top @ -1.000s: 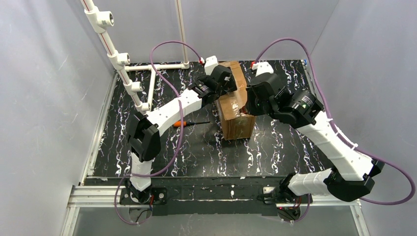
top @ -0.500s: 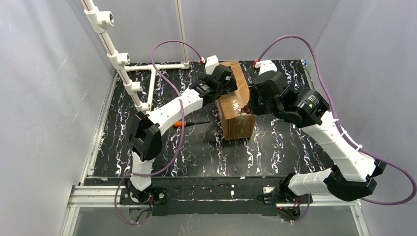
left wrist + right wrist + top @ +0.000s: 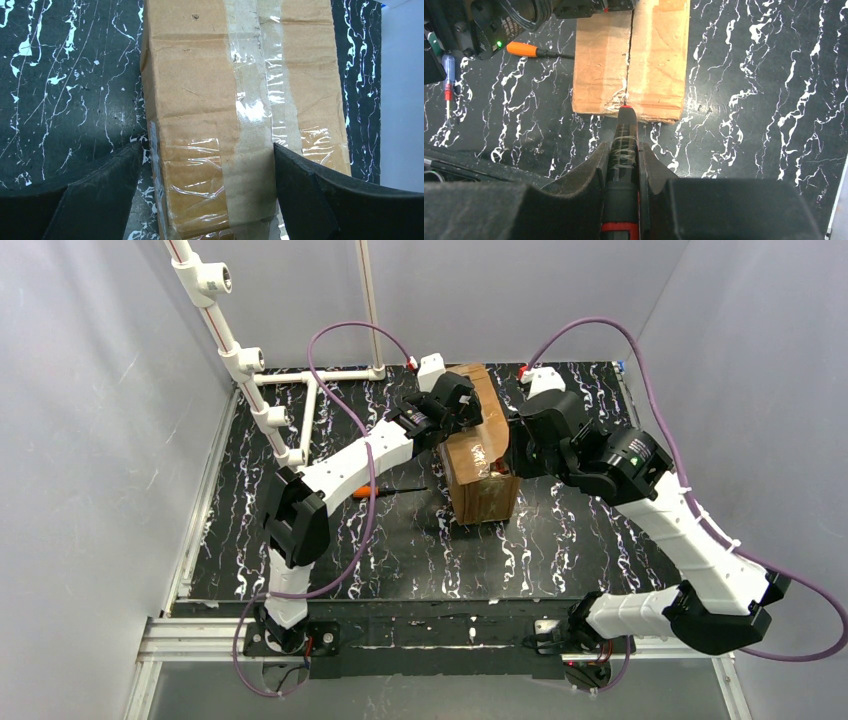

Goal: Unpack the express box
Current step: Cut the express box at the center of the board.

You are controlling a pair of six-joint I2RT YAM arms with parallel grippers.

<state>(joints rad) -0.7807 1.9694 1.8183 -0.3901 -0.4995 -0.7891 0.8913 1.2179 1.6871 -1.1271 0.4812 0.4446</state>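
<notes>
The right gripper clamps a cutter, tip at the box seam. The left gripper straddles the box, released. A push may slide the box, skidding the tip off.

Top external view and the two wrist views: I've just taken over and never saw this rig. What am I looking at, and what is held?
Two white robot arms are bolted at the near edge of a black marbled table. The top view looks down from behind them; each wrist view looks out past that arm's own fingers. On the table stands the express box, with an orange-handled screwdriver lying nearby. The left gripper stands wide open over the box's taped end; contact I cannot judge. The right gripper is shut on a black-and-red tool, its tip at the box's middle seam.
</notes>
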